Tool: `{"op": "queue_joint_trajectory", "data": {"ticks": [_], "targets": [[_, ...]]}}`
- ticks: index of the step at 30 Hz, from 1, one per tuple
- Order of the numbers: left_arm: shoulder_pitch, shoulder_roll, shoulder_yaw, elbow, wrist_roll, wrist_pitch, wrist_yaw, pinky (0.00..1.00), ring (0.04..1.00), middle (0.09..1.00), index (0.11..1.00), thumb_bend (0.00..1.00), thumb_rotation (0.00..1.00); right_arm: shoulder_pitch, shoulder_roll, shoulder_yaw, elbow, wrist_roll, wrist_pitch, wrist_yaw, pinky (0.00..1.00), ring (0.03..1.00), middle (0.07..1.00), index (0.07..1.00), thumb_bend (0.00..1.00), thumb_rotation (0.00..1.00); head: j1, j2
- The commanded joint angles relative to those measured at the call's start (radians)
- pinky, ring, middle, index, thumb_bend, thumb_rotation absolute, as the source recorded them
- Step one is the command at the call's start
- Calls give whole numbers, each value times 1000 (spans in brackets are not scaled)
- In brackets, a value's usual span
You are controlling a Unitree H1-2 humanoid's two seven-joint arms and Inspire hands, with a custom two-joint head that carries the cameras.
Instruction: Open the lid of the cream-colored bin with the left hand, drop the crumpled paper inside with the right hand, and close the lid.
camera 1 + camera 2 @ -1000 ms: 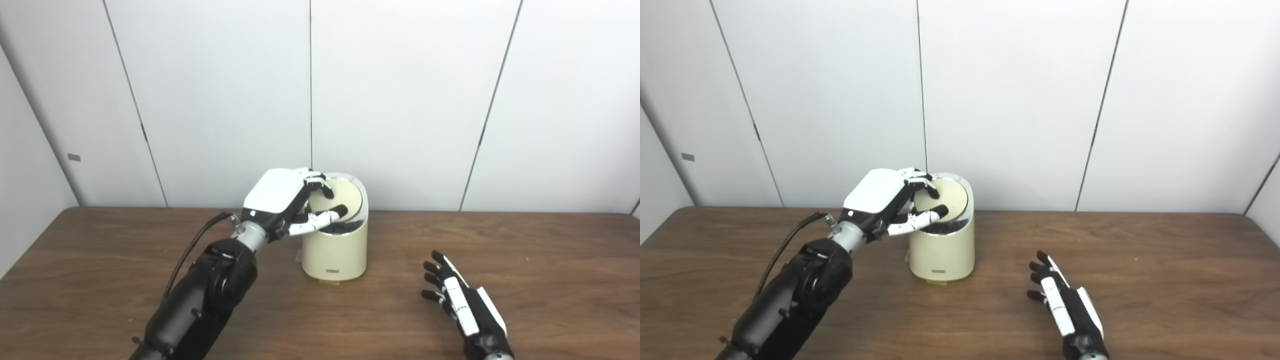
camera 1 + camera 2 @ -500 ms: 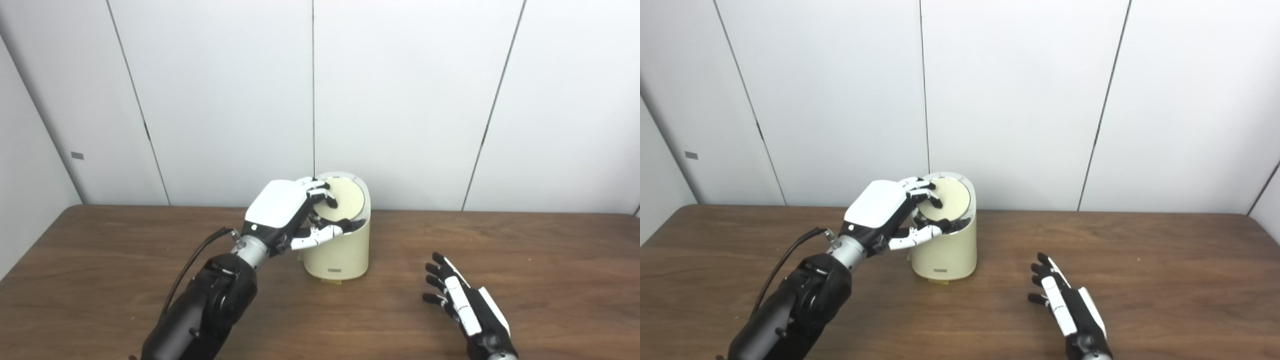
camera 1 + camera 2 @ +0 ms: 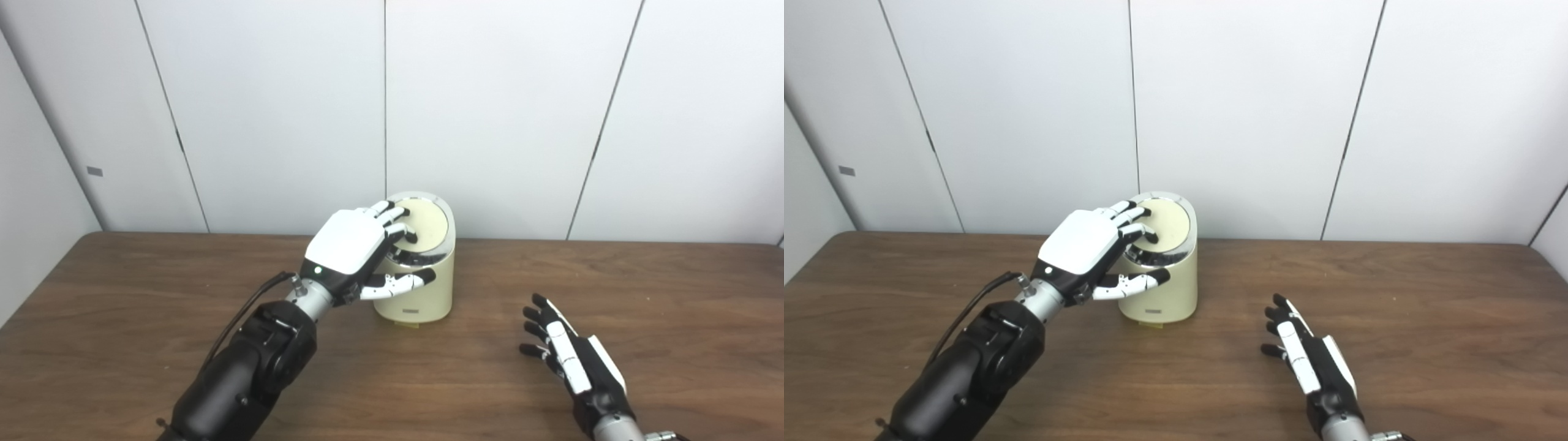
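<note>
Centre frame: the lid (image 3: 422, 224) lies flat on the bin (image 3: 416, 288) under the spread fingers of the left hand (image 3: 358, 248). Lower right, the right hand (image 3: 572, 361) rests spread, empty. No paper visible; closing appears complete.

The cream-colored bin (image 3: 1159, 288) stood on the wooden table (image 3: 1427, 324), near the white wall panels (image 3: 1243, 110) at the far side. Its round lid (image 3: 1165, 219) lay down flat on the top. The left hand (image 3: 1093, 248) rested on the lid from the left, with its fingers (image 3: 1139, 231) spread on it and the thumb in front of the bin. The right hand (image 3: 1307, 361) lay at the near right, well apart from the bin, with fingers apart and holding nothing.
</note>
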Motion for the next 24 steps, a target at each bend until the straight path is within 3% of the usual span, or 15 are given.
{"op": "queue_joint_trajectory", "data": {"ticks": [1, 9, 12, 14, 18, 24], "targets": [[3, 6, -40, 56, 19, -9, -90, 917, 972, 945, 764, 593, 999, -12, -9, -5, -29, 4, -6, 6, 773, 908, 917, 961, 523, 1000, 0, 3], [28, -16, 19, 41, -76, -13, -29, 851, 934, 909, 754, 567, 976, -19, -1, -17, -18, 18, 1, 7, 793, 919, 923, 962, 527, 1000, 9, 2], [58, -51, 96, 31, -190, -33, 38, 782, 862, 850, 745, 529, 865, -21, 8, -25, -11, 26, 3, 0, 784, 916, 920, 957, 513, 1000, 8, -2], [80, -81, 152, 4, -263, -26, 65, 758, 839, 838, 767, 505, 856, -21, 13, -31, -6, 32, -2, -1, 785, 914, 921, 955, 504, 1000, 8, -4], [113, -130, 248, -49, -400, -22, 82, 795, 850, 827, 807, 447, 806, -20, 22, -43, -1, 41, -19, -7, 794, 910, 918, 946, 501, 1000, 11, -6], [174, -155, 335, -153, -516, 10, 68, 781, 843, 840, 832, 456, 786, -26, 65, -90, 35, 90, -148, -37, 773, 876, 875, 896, 528, 986, 13, -11]]}}
